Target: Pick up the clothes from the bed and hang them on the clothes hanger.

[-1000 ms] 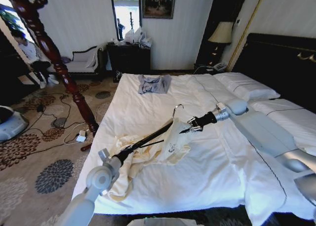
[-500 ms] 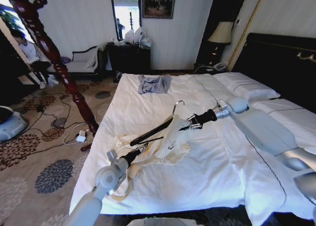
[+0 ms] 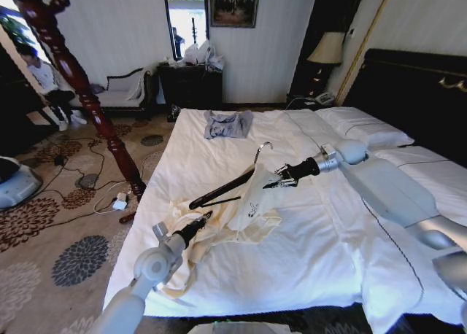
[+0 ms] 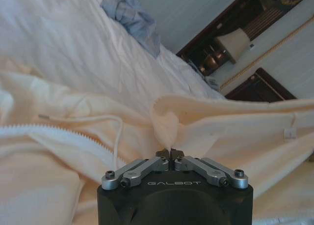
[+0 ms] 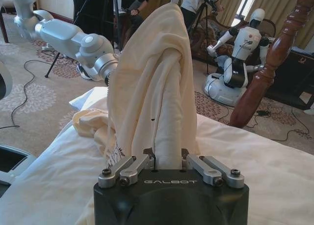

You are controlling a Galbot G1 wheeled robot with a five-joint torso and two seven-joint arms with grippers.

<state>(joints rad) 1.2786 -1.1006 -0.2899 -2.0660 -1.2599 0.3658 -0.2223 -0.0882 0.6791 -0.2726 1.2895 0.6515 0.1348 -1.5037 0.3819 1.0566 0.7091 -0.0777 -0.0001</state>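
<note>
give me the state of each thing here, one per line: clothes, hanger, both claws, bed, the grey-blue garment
clothes: crumpled on the bed, one part lifted off it, pinched at two places
clothes hanger: tilted, part way inside the lifted fabric, hook up
left claw: shut on a fold of the clothes
right claw: shut on the clothes, holding them up
bed: made, duvet lightly wrinkled
grey-blue garment: lying crumpled, untouched

The clothes are cream; the clothes hanger is black with a silver hook. The bed is white with a thin dark stripe.
</note>
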